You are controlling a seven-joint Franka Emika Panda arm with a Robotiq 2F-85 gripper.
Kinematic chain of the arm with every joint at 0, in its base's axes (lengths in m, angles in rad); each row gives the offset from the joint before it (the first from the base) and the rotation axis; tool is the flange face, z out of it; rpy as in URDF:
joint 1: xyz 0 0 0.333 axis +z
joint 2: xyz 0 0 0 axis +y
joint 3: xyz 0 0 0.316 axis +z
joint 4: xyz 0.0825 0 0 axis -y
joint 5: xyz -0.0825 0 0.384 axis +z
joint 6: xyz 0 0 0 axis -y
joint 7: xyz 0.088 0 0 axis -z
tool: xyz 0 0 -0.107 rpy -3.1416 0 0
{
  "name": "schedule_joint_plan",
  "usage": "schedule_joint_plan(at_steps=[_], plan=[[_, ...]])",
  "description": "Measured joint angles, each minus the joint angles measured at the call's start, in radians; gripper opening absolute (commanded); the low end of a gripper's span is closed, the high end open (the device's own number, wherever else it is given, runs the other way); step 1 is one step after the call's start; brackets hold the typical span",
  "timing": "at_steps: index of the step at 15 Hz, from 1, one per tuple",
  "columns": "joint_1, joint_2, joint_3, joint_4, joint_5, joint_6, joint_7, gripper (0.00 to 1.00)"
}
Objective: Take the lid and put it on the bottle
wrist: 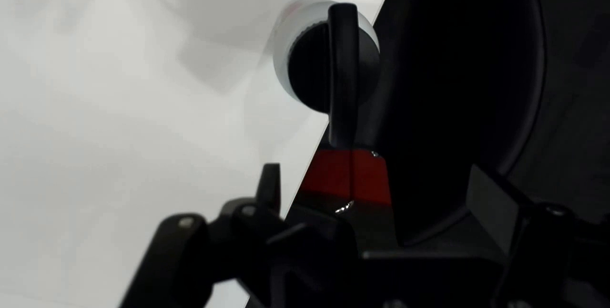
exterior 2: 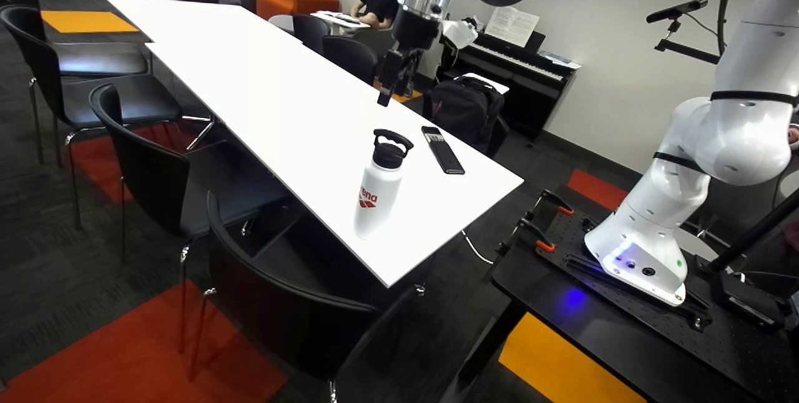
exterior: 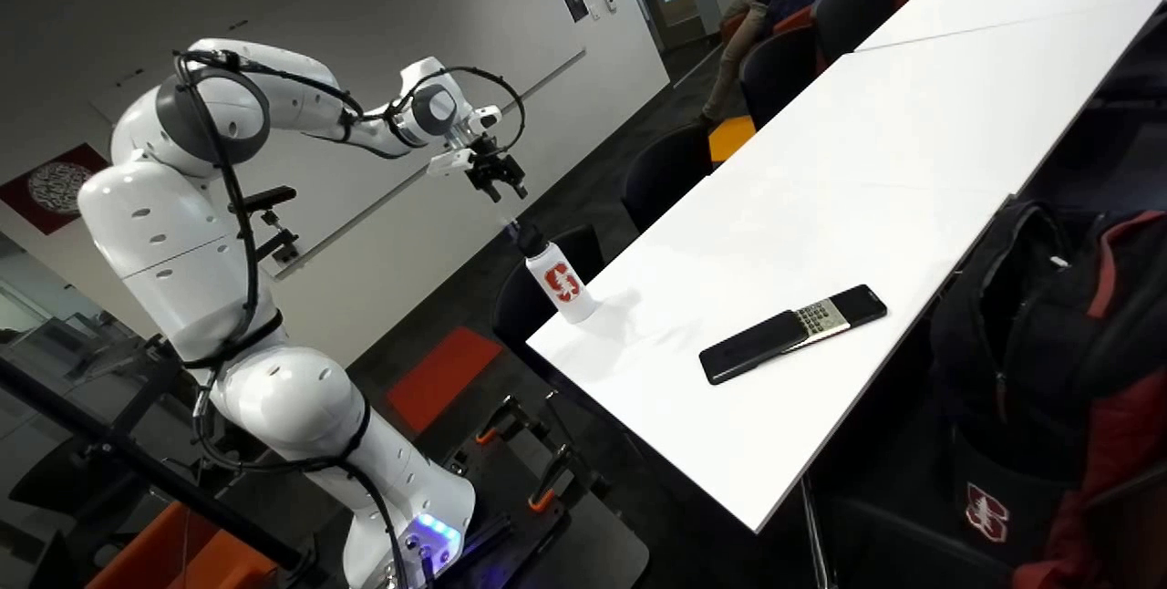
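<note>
The white bottle with a red logo stands upright near a table corner; in an exterior view it shows red print on its side. A black lid with a loop handle sits on top of the bottle, also seen in an exterior view and from above in the wrist view. No separate loose lid shows. My gripper is open and empty, above the lid and apart from it. In the wrist view the fingers are spread wide, with the bottle beyond and above the gap between them.
A long black bar and a calculator-like device lie on the white table, away from the bottle. A black chair stands close to the table edge beside the bottle. A dark backpack is beyond another edge.
</note>
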Motion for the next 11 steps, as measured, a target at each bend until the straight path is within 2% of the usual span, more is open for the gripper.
schedule_joint_plan(at_steps=[5, 11], plan=[[-0.067, -0.134, -0.032, -0.058, 0.081, 0.018, 0.000, 1.00], [-0.120, -0.196, -0.065, -0.113, 0.121, 0.010, 0.000, 1.00]])
